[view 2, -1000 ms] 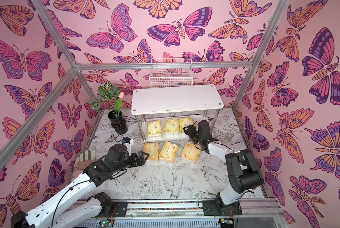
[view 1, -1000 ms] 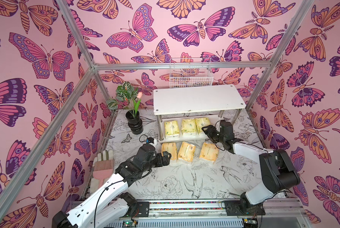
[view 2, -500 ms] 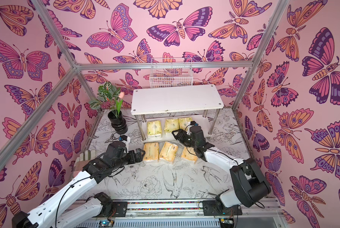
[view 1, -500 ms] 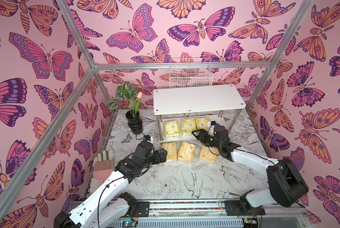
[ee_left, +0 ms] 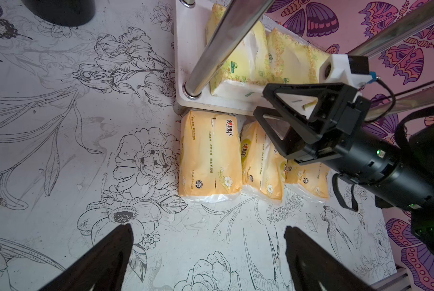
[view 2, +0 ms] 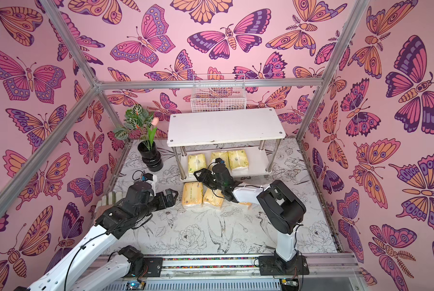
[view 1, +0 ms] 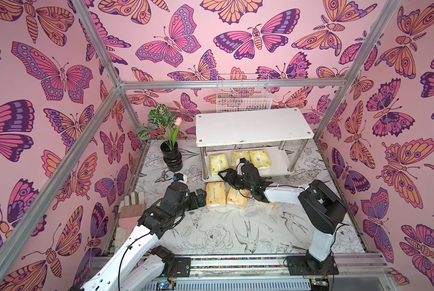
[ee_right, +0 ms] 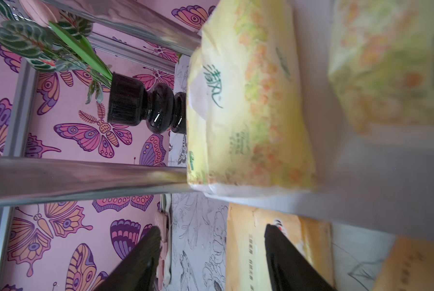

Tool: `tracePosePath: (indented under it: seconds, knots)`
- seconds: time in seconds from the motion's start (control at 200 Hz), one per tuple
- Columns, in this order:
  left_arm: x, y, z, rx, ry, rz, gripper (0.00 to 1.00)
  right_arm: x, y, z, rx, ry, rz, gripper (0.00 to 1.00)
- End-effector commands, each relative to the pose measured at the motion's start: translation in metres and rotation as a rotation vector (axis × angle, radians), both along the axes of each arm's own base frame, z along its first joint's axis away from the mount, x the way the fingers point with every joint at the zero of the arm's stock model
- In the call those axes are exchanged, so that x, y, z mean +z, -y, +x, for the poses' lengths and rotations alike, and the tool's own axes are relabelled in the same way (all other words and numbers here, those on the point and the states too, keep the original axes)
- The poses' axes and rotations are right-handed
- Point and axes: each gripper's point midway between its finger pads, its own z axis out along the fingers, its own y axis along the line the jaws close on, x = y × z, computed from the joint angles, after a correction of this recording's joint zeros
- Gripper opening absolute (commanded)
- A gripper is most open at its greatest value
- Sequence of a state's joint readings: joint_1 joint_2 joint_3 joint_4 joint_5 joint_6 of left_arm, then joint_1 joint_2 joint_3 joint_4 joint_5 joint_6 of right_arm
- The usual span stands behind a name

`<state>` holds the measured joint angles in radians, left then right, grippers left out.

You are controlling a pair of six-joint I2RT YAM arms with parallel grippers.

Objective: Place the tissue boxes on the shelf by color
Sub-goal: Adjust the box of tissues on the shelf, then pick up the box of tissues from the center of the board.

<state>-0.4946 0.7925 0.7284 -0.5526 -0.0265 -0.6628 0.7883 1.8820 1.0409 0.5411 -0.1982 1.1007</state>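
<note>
Three orange-yellow tissue packs [ee_left: 209,156] lie flat and side by side on the table [view 1: 210,234]. They are just in front of the shelf [view 1: 253,127], at 12 o'clock from the table's middle in both top views. In the left wrist view each carries a red heart logo with the characters 心相印, columns of small Chinese print and a white flower. The leftmost one also has a line beginning "100". The wrap is glossy, with clear crimped ends. In the top views the right arm [view 1: 284,194] hides most of the third pack.

Three pale yellow-green tissue packs [view 1: 219,163] sit in a row on the shelf's lower tier, between its chrome legs [ee_left: 218,42]. The right wrist view shows the leftmost pale pack [ee_right: 248,100] close up: green brush-script 清风 on a white patch, an orange-and-green floral band and white sides. Its finer print is too blurred to read.

The left jaws stand wide apart, holding nothing, just at 9 o'clock of the leftmost orange-yellow pack. The right jaws are also parted and hold nothing, hovering above the orange-yellow row near the lower tier's front edge.

A black vase [view 1: 171,156] with a plant stands at 9 o'clock of the shelf.
</note>
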Motion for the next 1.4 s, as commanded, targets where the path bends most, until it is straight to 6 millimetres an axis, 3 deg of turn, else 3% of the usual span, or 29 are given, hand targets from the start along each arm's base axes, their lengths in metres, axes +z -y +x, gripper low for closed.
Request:
tracePosePath:
  seconds: [0.0,0.381,0.506,0.621,0.731,0.891,1.036,1.252,1.397]
  knots:
    - [-0.007,-0.005,-0.005,0.015,-0.021,0.0,0.99,0.01,-0.015,0.011,-0.018,0.017,0.047,0.68]
    - [-0.007,-0.008,-0.012,0.013,-0.017,-0.011,1.0,0.011,-0.03,0.024,-0.013,0.019,0.068,0.68]
    - [-0.013,-0.007,-0.013,0.009,-0.032,-0.008,1.0,0.02,-0.02,0.011,0.003,0.03,0.068,0.67]
    - [-0.024,-0.005,-0.014,-0.003,-0.064,0.005,1.0,0.036,-0.003,-0.008,0.03,0.057,0.038,0.68]
    - [-0.035,-0.005,-0.014,-0.004,-0.082,0.014,1.0,0.037,0.017,-0.028,0.058,0.057,-0.04,0.69]
    - [-0.052,-0.006,-0.014,0.016,-0.108,0.017,0.99,0.026,0.03,-0.059,0.146,0.029,-0.13,0.7]
    - [-0.065,-0.009,-0.011,0.054,-0.132,0.02,0.99,0.01,0.018,-0.08,0.227,0.032,-0.21,0.7]
    - [-0.063,-0.016,-0.008,0.109,-0.119,0.022,1.0,-0.018,-0.009,-0.084,0.25,0.024,-0.27,0.69]
    - [-0.06,-0.014,-0.008,0.099,-0.117,0.013,0.99,-0.037,-0.011,-0.081,0.228,0.001,-0.29,0.68]
